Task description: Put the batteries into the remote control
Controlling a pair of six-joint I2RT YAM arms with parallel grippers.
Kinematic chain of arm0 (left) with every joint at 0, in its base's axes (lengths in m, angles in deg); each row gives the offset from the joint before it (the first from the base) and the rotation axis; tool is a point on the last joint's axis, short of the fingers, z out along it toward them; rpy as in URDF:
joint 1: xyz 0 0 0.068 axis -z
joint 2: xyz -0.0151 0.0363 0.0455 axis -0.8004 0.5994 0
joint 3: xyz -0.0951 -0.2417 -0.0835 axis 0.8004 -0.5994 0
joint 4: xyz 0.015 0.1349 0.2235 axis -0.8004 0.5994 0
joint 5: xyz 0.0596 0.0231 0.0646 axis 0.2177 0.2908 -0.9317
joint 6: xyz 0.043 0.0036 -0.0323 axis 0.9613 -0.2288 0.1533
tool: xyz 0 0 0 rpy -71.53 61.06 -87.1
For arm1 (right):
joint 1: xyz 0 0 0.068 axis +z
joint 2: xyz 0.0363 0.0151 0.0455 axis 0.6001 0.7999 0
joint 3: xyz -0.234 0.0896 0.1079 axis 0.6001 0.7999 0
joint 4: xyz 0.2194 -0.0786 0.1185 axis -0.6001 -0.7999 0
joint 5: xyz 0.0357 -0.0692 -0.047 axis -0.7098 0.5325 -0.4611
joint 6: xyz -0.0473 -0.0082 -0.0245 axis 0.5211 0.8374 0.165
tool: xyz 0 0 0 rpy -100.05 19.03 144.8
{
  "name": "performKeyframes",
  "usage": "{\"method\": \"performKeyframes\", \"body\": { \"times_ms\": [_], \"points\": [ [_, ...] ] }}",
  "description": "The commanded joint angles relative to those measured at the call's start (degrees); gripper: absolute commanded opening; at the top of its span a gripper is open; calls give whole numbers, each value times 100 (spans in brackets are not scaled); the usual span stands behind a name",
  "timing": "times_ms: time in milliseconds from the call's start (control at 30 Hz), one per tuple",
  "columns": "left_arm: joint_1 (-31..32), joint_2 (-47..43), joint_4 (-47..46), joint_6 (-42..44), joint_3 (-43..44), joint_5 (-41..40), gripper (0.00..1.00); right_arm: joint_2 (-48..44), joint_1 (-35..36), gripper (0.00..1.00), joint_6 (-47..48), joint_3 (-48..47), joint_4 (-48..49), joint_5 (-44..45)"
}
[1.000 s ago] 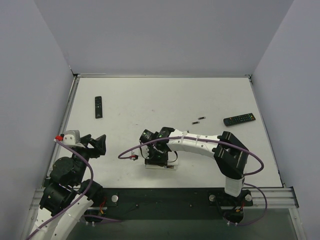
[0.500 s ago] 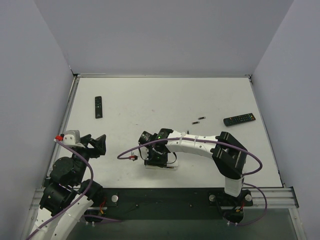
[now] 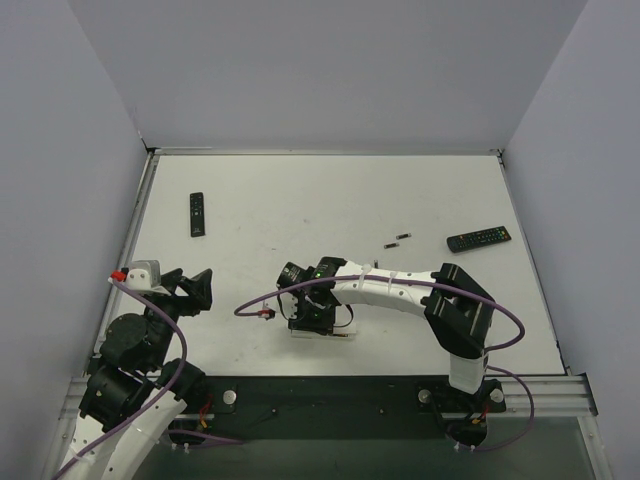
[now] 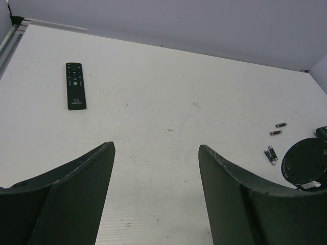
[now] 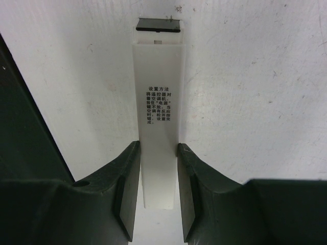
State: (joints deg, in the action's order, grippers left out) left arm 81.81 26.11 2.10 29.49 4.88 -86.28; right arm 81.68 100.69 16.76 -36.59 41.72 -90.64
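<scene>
Top view. White table (image 3: 300,190), walled at its far, left and right edges; the arms' bases line its near edge. Three remotes, counted:
- one black remote (image 3: 197,214) near the table's far-left corner
- a second black one (image 3: 478,238) by the right edge
- a white remote (image 3: 343,333) close to the near edge at mid-width, under the right gripper (image 3: 315,320)

Batteries (image 3: 398,240): two tiny pieces show on the table's right half, just left of the second black remote and apart from it. The table's middle and far strip are open. The left gripper (image 3: 197,288) hangs over the near-left corner.

Left wrist view. Left gripper (image 4: 156,148) has its fingers (image 4: 76,189) wide apart, with nothing between them but bare table (image 4: 168,102). Far-left black remote (image 4: 75,92) lies alone. Batteries here number four: two singles (image 4: 278,128) and a touching pair (image 4: 271,154), toward the table's right side.

Right wrist view. Right gripper (image 5: 157,150) is clamped on the white remote (image 5: 158,76), one pad on each long side. The remote lies flat on the table (image 5: 255,76) with a printed label facing up and a dark end pointing away. Whether any battery sits inside it, I cannot tell. A dark band runs down the left of this view.
</scene>
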Motion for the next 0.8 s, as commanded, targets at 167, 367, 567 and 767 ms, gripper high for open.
{"method": "performKeyframes", "body": {
  "times_ms": [167,367,567,767],
  "points": [
    [-43,40,-216,60,-18,-21,77,160,35,6,-185,-45,-290,11],
    [-43,40,-208,60,-9,-21,77,187,26,8,-212,-28,-307,2],
    [-43,40,-207,60,-9,-21,77,222,35,10,-168,-72,-343,-68],
    [-43,40,-199,60,-9,-21,77,196,26,17,-185,-98,-360,-121]
  ]
}}
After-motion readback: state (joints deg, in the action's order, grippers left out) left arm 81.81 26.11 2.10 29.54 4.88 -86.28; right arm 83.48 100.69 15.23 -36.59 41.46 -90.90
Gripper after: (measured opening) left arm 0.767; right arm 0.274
